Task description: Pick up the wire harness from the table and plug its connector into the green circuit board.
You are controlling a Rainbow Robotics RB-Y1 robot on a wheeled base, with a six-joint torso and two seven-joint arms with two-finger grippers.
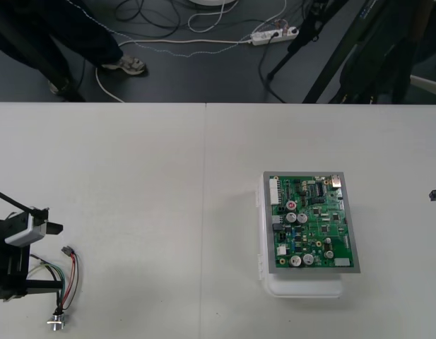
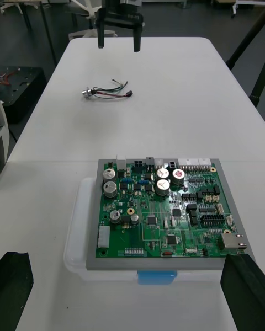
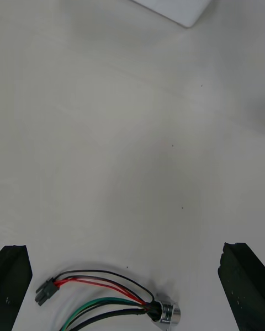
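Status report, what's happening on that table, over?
Left gripper open, over harness. Right gripper open, parked right of board. Harness flat on table, unplugged. Nothing blocking.

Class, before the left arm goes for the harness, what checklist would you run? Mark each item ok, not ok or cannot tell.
1. Left gripper open: ok, fingers wide apart.
2. Wire harness free on the table, near that gripper, untouched: ok.
3. Plug uncovered, socket clear of it: ok.
4. Green circuit board seated on its white base: ok.
5. Right gripper open, away from the harness: ok.
6. Matching board connector: cannot tell.
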